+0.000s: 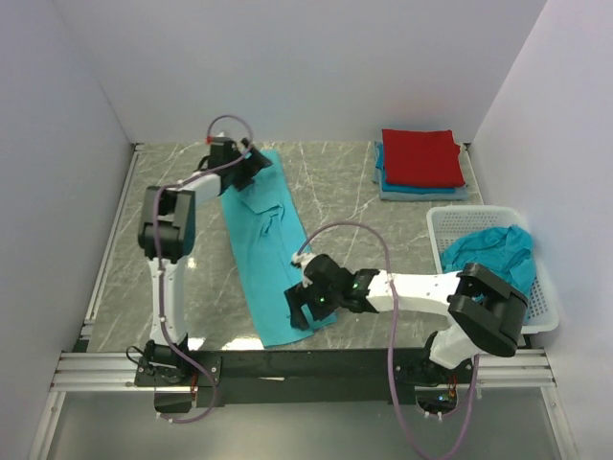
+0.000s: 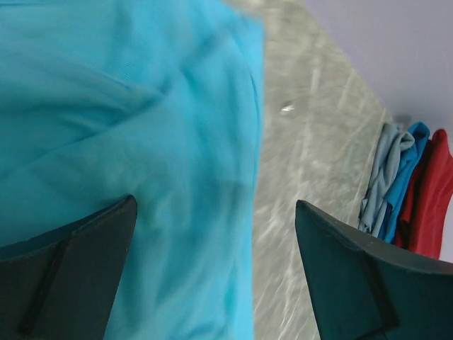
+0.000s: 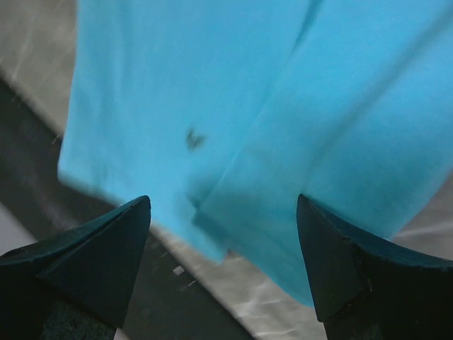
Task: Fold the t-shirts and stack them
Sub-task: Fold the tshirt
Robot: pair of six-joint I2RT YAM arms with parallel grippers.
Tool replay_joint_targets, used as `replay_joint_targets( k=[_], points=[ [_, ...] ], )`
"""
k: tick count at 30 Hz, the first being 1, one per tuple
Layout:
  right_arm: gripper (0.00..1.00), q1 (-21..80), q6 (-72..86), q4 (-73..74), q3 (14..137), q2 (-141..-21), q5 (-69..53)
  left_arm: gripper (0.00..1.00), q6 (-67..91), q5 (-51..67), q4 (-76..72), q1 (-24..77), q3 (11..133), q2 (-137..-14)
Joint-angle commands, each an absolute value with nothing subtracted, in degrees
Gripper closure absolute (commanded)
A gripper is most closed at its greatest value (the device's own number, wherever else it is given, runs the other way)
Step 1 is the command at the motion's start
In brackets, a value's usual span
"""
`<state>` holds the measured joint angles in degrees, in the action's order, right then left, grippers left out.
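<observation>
On teal t-shirt, small unreadable mark

You've got 2 tools: left tool and right tool. 1 basket. 5 shirts you can count: 1 flat teal shirt, 1 crumpled teal shirt, 1 red shirt, 1 blue shirt, 1 grey shirt.

Grey marbled tabletop, teal t-shirt spread lengthwise left of centre, folded stack far right, red on top, white lattice basket at right edge
</observation>
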<state>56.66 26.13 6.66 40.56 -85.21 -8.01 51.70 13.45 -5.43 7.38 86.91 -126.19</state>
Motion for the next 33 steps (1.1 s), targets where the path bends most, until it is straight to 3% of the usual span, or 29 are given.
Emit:
replay_joint_targets(
  k=[1,7,12,19,23,27,33],
  points=[
    [0.10,61.42,26.81,11.16,42.70,-86.13,-14.68,0.01,47.73,13.01,0.53,11.68,100.32,-133.58],
    [0.10,65.47,23.47,16.87,52.37,-91.67,-10.11,0.01,51.06,20.55,-6.76,14.06,112.84,-145.80],
    [0.10,66.18,25.83,17.23,50.98,-88.95,-8.62,0.01,50.37,18.72,-7.56,14.24,116.01,-145.90],
    [0.07,66.01,28.56,21.44,52.82,-79.47,4.99,0.00,47.03,15.91,-3.87,14.33,119.96,-137.31],
    [0.04,65.04,30.75,22.59,53.70,-70.77,18.85,0.01,44.65,15.38,-0.63,14.33,119.28,-127.73],
    [0.00,63.81,35.94,21.89,50.38,-62.25,32.65,0.01,43.33,17.66,-1.92,14.33,104.92,-113.41],
    [0.00,61.44,41.91,15.83,39.93,-47.65,36.21,0.01,43.06,21.35,-1.84,14.41,74.62,-87.13]
  ],
)
